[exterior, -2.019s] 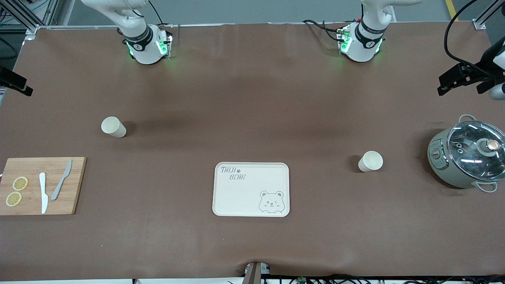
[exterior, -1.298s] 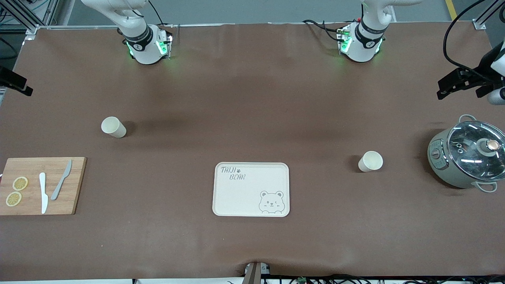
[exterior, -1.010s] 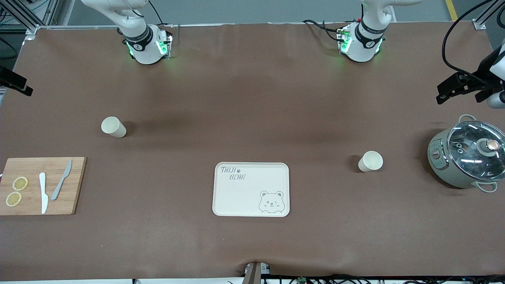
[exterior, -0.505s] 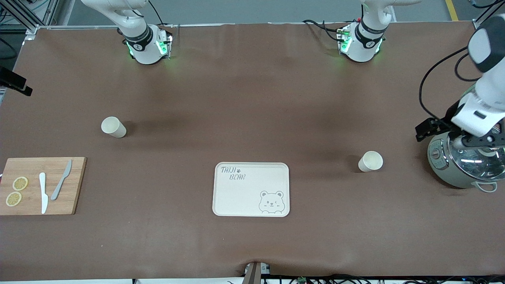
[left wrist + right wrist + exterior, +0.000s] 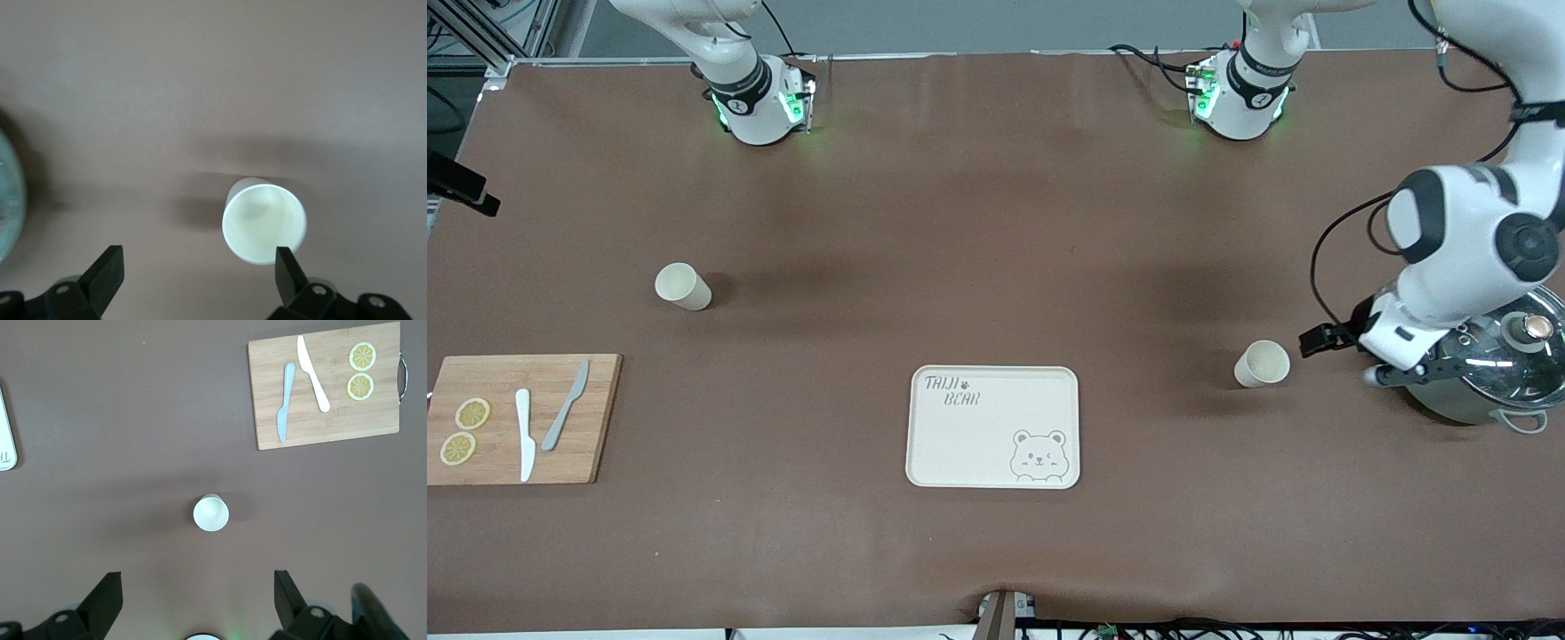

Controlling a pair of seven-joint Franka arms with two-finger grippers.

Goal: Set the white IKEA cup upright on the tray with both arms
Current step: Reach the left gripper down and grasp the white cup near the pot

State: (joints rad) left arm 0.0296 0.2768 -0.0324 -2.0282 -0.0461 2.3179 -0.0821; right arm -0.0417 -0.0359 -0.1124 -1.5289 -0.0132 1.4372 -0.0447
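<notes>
Left pincer (image 5: 193,280): spread wide, holding nothing, over a white cup (image 5: 1262,364) upright on the worktop (image 5: 996,222). Right pincer (image 5: 193,600): wide apart, bare, high above second cup (image 5: 211,512). Tray (image 5: 993,427) well apart from both.

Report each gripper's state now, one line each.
Left gripper: open, empty, over the table beside the white cup near the pot.
Right gripper: open, empty, high above the other cup.

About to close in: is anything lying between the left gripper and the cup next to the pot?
Nothing. In the left wrist view only bare brown table shows between the open left gripper and that cup.
</notes>
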